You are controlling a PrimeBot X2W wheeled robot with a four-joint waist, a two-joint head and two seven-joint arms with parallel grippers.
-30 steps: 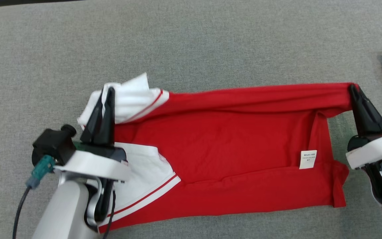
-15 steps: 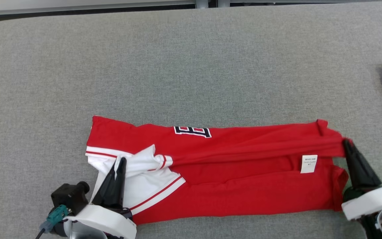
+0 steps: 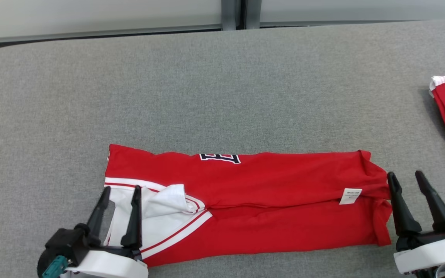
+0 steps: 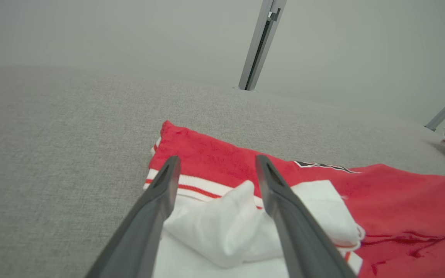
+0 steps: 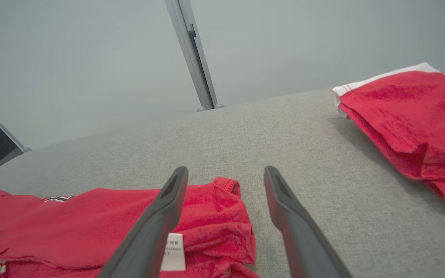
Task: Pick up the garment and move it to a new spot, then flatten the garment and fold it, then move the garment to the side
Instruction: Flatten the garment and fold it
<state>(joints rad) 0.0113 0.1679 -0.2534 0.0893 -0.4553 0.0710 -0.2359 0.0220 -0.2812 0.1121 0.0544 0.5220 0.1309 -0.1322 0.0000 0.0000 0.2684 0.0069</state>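
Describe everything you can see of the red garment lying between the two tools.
The red garment looks like a soft knit jersey, folded into a long band lying flat on the grey table. Its white sleeve, trimmed with red stripes, bunches at the left end. Some dark lettering peeks out at the far edge, and a white label shows near the right end. The open left tool stands over the sleeve; the open right tool sits just beyond the right end, apart.

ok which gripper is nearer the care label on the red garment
Right. The right gripper is open just off the garment, near its care label; the left gripper is over the white sleeve at the far end.
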